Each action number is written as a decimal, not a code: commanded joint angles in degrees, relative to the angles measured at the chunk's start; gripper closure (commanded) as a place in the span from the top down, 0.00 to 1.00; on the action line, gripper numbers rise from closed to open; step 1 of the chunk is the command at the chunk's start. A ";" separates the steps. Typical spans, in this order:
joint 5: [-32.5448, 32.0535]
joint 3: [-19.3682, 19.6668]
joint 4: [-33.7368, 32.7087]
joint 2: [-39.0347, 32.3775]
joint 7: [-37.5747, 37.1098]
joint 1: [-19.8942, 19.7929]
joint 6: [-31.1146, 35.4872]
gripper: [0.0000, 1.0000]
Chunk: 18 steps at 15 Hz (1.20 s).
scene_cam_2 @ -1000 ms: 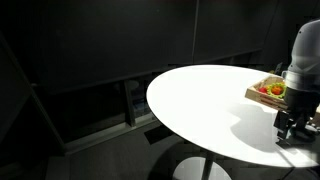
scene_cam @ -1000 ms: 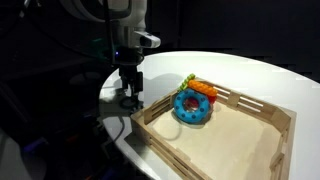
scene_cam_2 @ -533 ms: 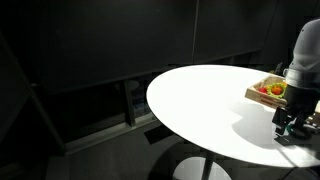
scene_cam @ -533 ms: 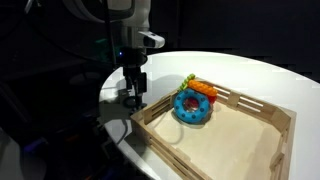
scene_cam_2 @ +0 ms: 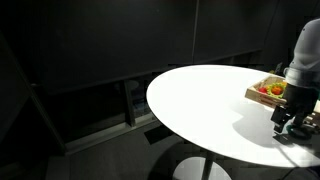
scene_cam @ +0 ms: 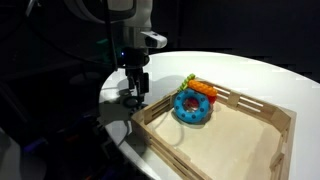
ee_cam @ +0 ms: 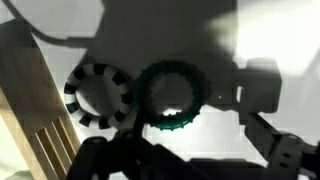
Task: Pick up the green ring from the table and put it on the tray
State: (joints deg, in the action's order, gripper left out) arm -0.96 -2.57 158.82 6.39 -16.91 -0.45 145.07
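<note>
The green ring (ee_cam: 170, 97), thin, teal and bumpy-edged, lies flat on the white table (scene_cam: 240, 70) in the wrist view, in the gripper's shadow. My gripper (ee_cam: 192, 138) hangs just above it with the fingers spread wide and nothing between them. In both exterior views the gripper (scene_cam: 133, 93) (scene_cam_2: 290, 122) is low over the table beside the near corner of the light wood tray (scene_cam: 275, 145) (scene_cam_2: 254, 94). The ring itself shows as a dark shape under the gripper in both exterior views.
A thick blue ring toy with orange and yellow pieces (scene_cam: 193, 105) sits in the tray's corner. A black-and-white striped ring (ee_cam: 97, 95) lies right beside the green ring, next to the tray's slatted rail (ee_cam: 35, 110). The table edge (scene_cam: 110, 90) is close.
The gripper has moved a little sideways above the table by the tray corner. Nothing else has moved.
</note>
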 commanded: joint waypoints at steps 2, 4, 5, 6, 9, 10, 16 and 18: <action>0.75 -0.30 0.00 1.67 -0.43 0.64 -1.30 1.00; 1.26 -0.47 0.00 2.16 -0.15 1.09 -2.20 1.00; 1.64 -0.55 0.01 2.30 0.03 1.31 -2.61 1.00; 2.12 -0.63 -0.06 2.33 0.28 1.59 -3.23 1.00; 2.66 -0.95 -0.01 1.99 -0.09 2.16 -3.99 1.00; 2.53 -1.04 -0.03 1.64 0.06 2.35 -3.67 1.00; 1.98 -1.44 -0.04 -0.21 0.50 2.72 -0.53 1.00; 2.09 -1.40 -0.03 -0.82 0.72 2.73 0.36 1.00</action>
State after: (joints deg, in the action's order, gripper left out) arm 0.66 -3.90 158.83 6.40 -16.83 2.22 143.93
